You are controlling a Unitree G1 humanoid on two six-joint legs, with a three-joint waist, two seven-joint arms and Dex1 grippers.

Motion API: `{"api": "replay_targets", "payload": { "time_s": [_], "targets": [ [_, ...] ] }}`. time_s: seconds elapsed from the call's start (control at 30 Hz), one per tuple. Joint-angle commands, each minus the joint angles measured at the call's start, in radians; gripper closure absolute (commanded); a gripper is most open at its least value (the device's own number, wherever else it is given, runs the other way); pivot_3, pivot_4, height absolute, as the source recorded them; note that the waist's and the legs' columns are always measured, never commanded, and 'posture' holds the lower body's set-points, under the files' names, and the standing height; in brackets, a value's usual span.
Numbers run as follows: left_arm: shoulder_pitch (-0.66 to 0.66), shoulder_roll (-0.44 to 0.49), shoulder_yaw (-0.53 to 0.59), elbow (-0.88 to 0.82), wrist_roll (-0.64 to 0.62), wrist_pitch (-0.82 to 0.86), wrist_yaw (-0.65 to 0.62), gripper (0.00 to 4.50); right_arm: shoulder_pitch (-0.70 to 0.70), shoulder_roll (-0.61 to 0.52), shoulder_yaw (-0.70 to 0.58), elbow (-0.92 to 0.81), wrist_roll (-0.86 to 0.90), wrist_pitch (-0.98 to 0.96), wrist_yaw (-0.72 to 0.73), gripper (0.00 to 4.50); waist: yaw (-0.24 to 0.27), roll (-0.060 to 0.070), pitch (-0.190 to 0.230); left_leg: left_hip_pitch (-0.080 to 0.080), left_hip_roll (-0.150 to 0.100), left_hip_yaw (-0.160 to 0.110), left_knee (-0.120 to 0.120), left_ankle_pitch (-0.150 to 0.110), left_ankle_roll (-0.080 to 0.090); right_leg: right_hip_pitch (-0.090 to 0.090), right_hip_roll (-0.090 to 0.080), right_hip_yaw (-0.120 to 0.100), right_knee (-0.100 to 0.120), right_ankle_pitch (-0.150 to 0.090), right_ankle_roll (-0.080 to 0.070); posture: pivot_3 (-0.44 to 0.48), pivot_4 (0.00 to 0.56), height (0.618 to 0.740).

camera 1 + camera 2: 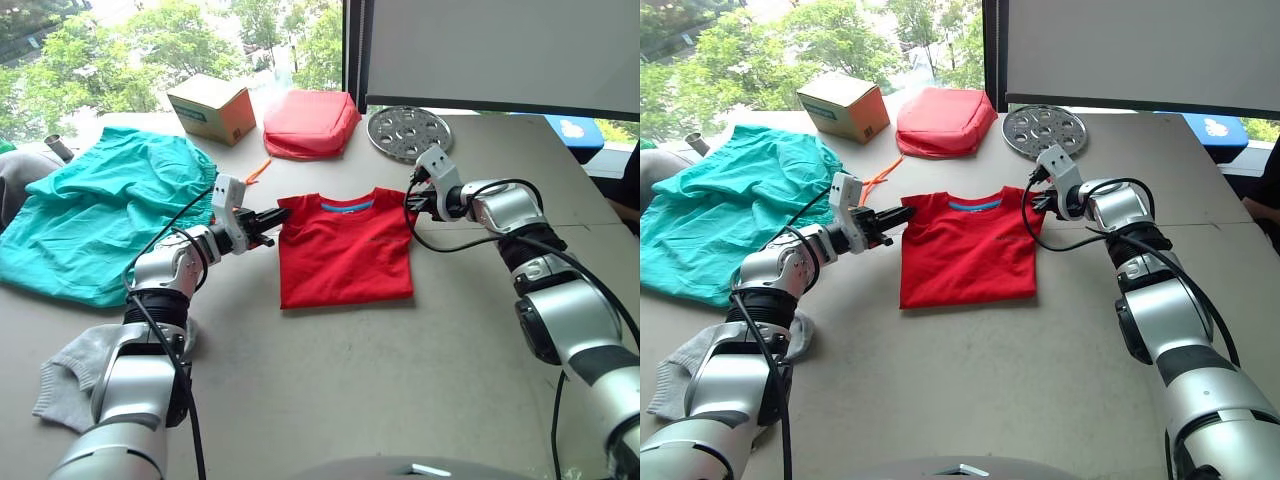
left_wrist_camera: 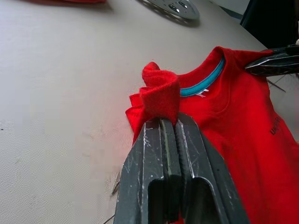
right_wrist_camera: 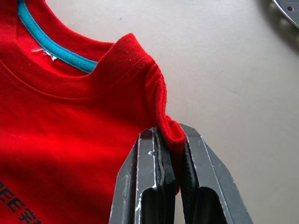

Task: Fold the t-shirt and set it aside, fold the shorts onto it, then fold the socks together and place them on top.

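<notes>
The red t-shirt (image 1: 345, 250) lies flat mid-table with its sleeves folded in, blue-lined collar toward the far side. My left gripper (image 1: 275, 222) is shut on its left shoulder corner; the wrist view shows red cloth (image 2: 160, 95) pinched between the fingers. My right gripper (image 1: 412, 200) is shut on the right shoulder corner (image 3: 170, 133). The teal shorts (image 1: 100, 215) with an orange drawstring (image 1: 258, 172) lie spread at the left. A grey sock (image 1: 75, 375) lies near the front left, partly under my left arm.
At the back stand a cardboard box (image 1: 212, 108), a red padded pouch (image 1: 310, 124) and a round perforated metal plate (image 1: 408, 131). Bare grey tabletop (image 1: 350, 380) stretches in front of the shirt. A window is beyond the table's far edge.
</notes>
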Motion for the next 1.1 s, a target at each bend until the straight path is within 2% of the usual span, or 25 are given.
{"api": "replay_targets", "payload": {
  "time_s": [0.03,0.1,0.13,0.17,0.2,0.23,0.3,0.37,0.47,0.5,0.6,0.7,0.73,0.8,0.97,1.0,1.1],
  "targets": [
    [-0.052,-0.009,0.023,0.066,0.065,-0.052,0.032,4.5,-0.029,-0.01,-0.028,-0.018,-0.006,-0.025,0.039,4.48,-0.008,0.0,0.0,0.0,0.0,0.0,0.0,0.0,0.0,0.0,0.0,0.0,0.0,0.0,0.0,0.0,0.15,0.739],
    [-0.07,-0.009,0.031,0.117,0.102,-0.091,0.061,4.5,-0.022,-0.005,-0.024,-0.028,-0.002,-0.043,0.087,4.48,-0.013,0.0,0.0,0.0,0.0,0.0,0.0,0.0,0.0,0.0,0.0,0.0,0.0,0.0,0.0,0.0,0.15,0.739],
    [-0.082,-0.006,0.044,0.141,0.112,-0.099,0.083,4.14,-0.023,-0.002,-0.026,-0.024,-0.003,-0.055,0.095,3.76,-0.014,0.0,0.0,0.0,0.0,0.0,0.0,0.0,0.0,0.0,0.0,0.0,0.0,0.0,0.0,0.0,0.15,0.739],
    [-0.092,0.002,0.056,0.161,0.121,-0.104,0.102,3.75,-0.029,0.002,-0.038,-0.005,-0.009,-0.075,0.064,3.4,-0.015,0.0,0.0,0.0,0.0,0.0,0.0,0.0,0.0,0.0,0.0,0.0,0.0,0.0,0.0,0.0,0.15,0.739],
    [-0.096,0.01,0.065,0.172,0.128,-0.108,0.114,3.66,-0.034,0.006,-0.05,0.009,-0.013,-0.091,0.033,3.24,-0.016,0.0,0.0,0.0,0.0,0.0,0.0,0.0,0.0,0.0,0.0,0.0,0.0,0.0,0.0,0.0,0.15,0.739],
    [-0.096,0.019,0.076,0.173,0.13,-0.103,0.115,3.12,-0.033,0.001,-0.05,0.011,-0.027,-0.115,0.011,2.62,-0.016,0.0,0.0,0.0,0.0,0.0,0.0,0.0,0.0,0.0,0.0,0.0,0.0,0.0,0.0,0.0,0.15,0.739],
    [-0.07,0.045,0.104,0.119,0.122,-0.094,0.097,2.32,0.004,-0.042,-0.017,-0.053,-0.084,-0.189,-0.003,1.77,-0.015,0.0,0.0,0.0,0.0,-0.001,0.0,0.0,0.0,0.0,0.0,0.0,0.0,0.0,0.0,0.0,0.15,0.739],
    [-0.029,0.075,0.145,0.019,0.079,-0.042,0.067,1.52,0.062,-0.083,-0.028,-0.182,-0.08,-0.19,0.027,1.72,-0.012,0.0,0.0,-0.001,0.0,-0.001,0.0,0.0,0.0,-0.001,0.0,-0.001,0.0,0.0,0.0,0.0,0.15,0.739],
    [0.055,0.094,0.209,-0.199,-0.012,0.078,0.059,1.52,0.168,-0.131,-0.081,-0.443,-0.007,-0.057,0.084,1.72,-0.011,0.0,0.0,-0.002,0.0,-0.002,0.0,0.0,0.0,-0.002,-0.001,-0.001,0.0,0.0,0.0,0.0,0.15,0.739],
    [0.08,0.081,0.24,-0.288,-0.056,0.133,0.092,1.49,0.205,-0.134,-0.105,-0.527,0.013,-0.016,0.064,2.01,-0.01,0.0,0.0,-0.002,0.0,-0.002,-0.001,0.0,0.0,-0.002,-0.001,-0.001,0.001,0.0,0.0,0.0,0.15,0.739],
    [0.16,0.028,0.261,-0.519,-0.128,0.238,0.17,2.38,0.286,-0.076,-0.153,-0.708,0.069,0.056,-0.008,3.01,-0.011,0.0,0.0,-0.002,0.0,-0.002,0.0,0.0,-0.001,-0.002,-0.003,-0.001,0.001,0.0,0.0,0.0,0.15,0.739],
    [0.221,-0.076,0.233,-0.691,-0.129,0.278,0.306,3.78,0.335,0.039,-0.136,-0.778,0.06,0.078,-0.122,4.47,-0.011,0.0,-0.001,0.002,0.0,-0.001,0.0,0.0,0.0,0.0,-0.003,0.0,0.0,0.0,0.0,0.0,0.15,0.739],
    [0.238,-0.113,0.207,-0.732,-0.107,0.274,0.349,4.35,0.35,0.085,-0.12,-0.778,0.045,0.065,-0.162,4.5,-0.011,0.0,-0.001,0.003,0.0,-0.001,-0.001,-0.002,0.003,0.001,-0.003,0.001,-0.001,0.0,0.0,0.0,0.15,0.739],
    [0.27,-0.218,0.131,-0.789,-0.038,0.25,0.46,4.43,0.387,0.196,-0.093,-0.745,0.007,0.01,-0.272,4.5,-0.009,0.0,-0.001,0.002,-0.001,-0.001,-0.001,-0.001,0.002,0.001,-0.002,0.0,0.0,0.0,0.0,0.0,0.15,0.739],
    [0.326,-0.354,-0.03,-0.783,0.124,0.136,0.569,4.43,0.459,0.376,-0.041,-0.632,-0.085,-0.158,-0.5,4.5,-0.005,-0.001,-0.001,0.0,-0.001,-0.002,-0.001,0.001,-0.001,0.0,-0.002,0.0,-0.001,0.001,-0.001,0.0,0.15,0.739],
    [0.336,-0.393,-0.036,-0.755,0.146,0.106,0.603,4.43,0.48,0.409,-0.029,-0.606,-0.104,-0.192,-0.542,4.5,-0.005,-0.001,-0.001,0.001,-0.001,-0.001,-0.001,0.001,-0.001,0.001,-0.002,0.0,-0.002,0.001,-0.001,0.0,0.15,0.739],
    [0.353,-0.427,-0.058,-0.699,0.215,0.037,0.641,4.43,0.524,0.465,0.008,-0.549,-0.137,-0.279,-0.589,4.5,-0.009,0.0,-0.001,0.001,-0.001,-0.001,-0.001,0.001,-0.001,0.001,-0.002,0.0,-0.003,0.001,-0.001,0.0,0.15,0.739]
  ]
}}
